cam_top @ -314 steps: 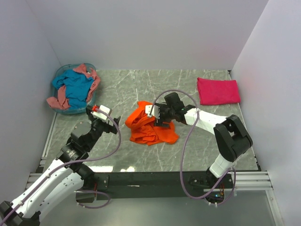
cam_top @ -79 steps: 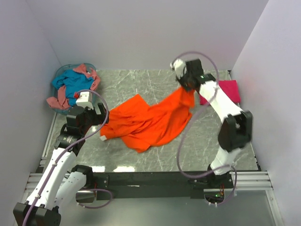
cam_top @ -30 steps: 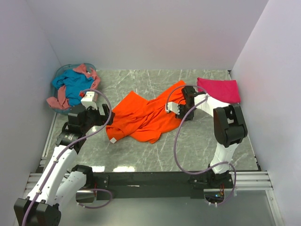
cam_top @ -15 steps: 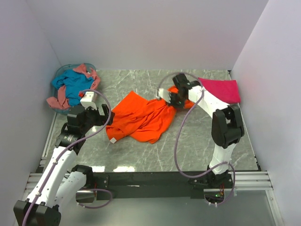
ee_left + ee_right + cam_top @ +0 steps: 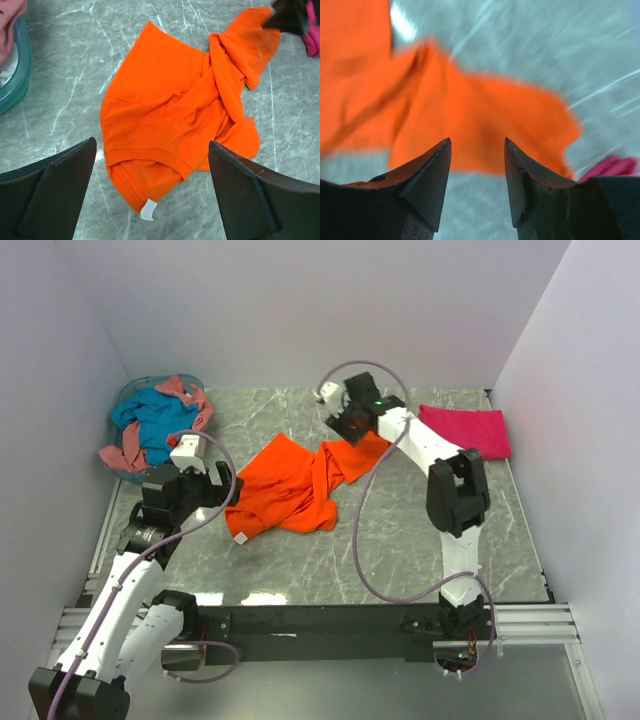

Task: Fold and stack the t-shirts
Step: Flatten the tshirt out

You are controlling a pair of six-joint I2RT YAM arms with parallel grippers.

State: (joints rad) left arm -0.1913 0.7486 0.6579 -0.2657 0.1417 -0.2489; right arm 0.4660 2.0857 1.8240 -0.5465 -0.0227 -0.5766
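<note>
The bright orange t-shirt [image 5: 295,488] lies crumpled mid-table, its white neck label [image 5: 147,210] at the near corner. My right gripper [image 5: 342,423] hovers over the shirt's far right flap [image 5: 470,115], open, with nothing between its fingers. My left gripper [image 5: 222,488] stands wide open just left of the shirt [image 5: 185,105], above it and not touching. A folded magenta-pink t-shirt [image 5: 465,432] lies at the back right. The teal-blue t-shirt [image 5: 160,425] and the salmon-pink one [image 5: 125,455] are heaped in the basket.
The pale blue round basket [image 5: 155,478] stands at the back left against the wall; its rim [image 5: 15,75] shows in the left wrist view. White walls enclose the grey marble table [image 5: 420,540] on three sides.
The right gripper dragged the shirt's right side back and to the left, then opened and let it go. The shirt is now more spread out. The left arm has moved a little.
</note>
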